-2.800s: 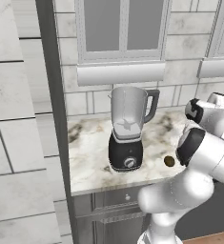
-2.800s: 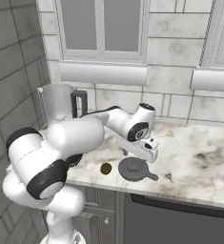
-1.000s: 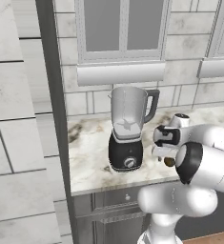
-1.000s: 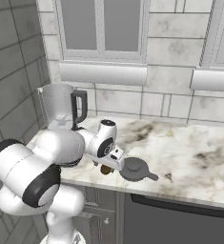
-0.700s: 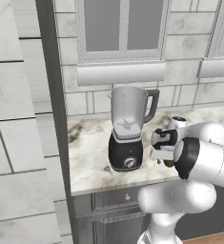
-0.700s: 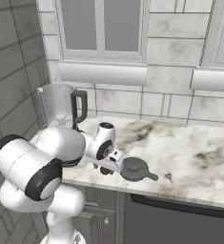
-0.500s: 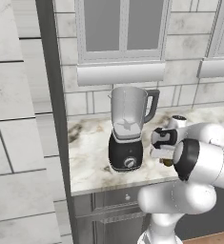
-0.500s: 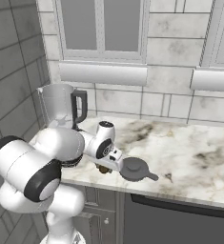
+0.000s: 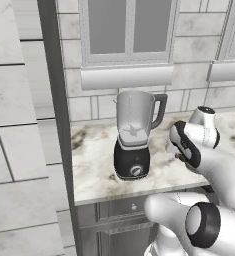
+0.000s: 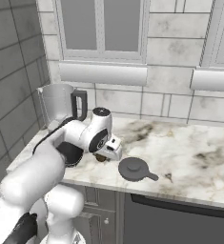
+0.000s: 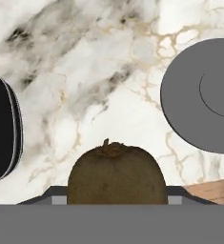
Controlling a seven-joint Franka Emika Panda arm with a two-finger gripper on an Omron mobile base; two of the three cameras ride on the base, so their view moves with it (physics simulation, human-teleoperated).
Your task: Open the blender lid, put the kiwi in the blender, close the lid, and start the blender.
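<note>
Gripper (image 10: 104, 157) of the white arm is being held low over the marbled white counter (image 10: 189, 157), directly above the small brown oval kiwi (image 11: 115, 174), which is being seen in the hand view at the very bottom, centred between the two dark finger tips showing at either side of it. The jaws are being kept closed around the fruit; the pads are touching its skin. The kiwi is being held by the gripper above the counter, between the black rounded base of the tall clear grey-tinted blender (image 9: 133, 132) and the flat round dark grey blender lid (image 10: 134, 168), which is resting on the counter just beside it, so the jar's mouth is standing open. The kiwi's stem end is pointing away from the hand. Its skin is looking matt, fuzzy and evenly brown, with a small puckered tuft at the stem.
</note>
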